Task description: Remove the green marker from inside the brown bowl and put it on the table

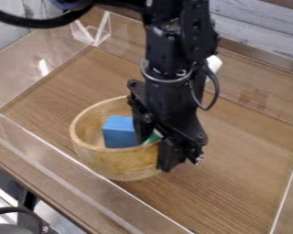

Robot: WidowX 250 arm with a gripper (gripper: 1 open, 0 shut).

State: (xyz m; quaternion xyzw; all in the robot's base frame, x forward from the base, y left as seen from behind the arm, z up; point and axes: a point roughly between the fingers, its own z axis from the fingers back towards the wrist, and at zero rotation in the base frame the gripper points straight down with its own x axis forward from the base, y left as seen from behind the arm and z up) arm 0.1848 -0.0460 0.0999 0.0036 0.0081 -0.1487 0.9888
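I'm looking down at the brown bowl (113,146) sitting on the wood-grain counter (247,183), towards the near left side, and my arm is planted right over it. The black tool (161,144) points straight down into the right half of the bowl, its body blocking most of that side from me. The fingertips themselves are buried behind the housing, so I can't see the jaws directly, but they're standing apart. Just at the tool's lower left edge I catch a sliver of green: that's the green marker (150,140), inside the bowl, tucked against the tool. Whether the tool actually has a grip on it I cannot tell from here; too little of it shows. Right next to that green sliver, on the left, a blue block (120,131) sits in the bowl, upright and clear to see. The bowl's thick rim curves round the front of the tool. Clear acrylic walls (27,137) run along the counter's edges, and cables trail off the arm's right side.
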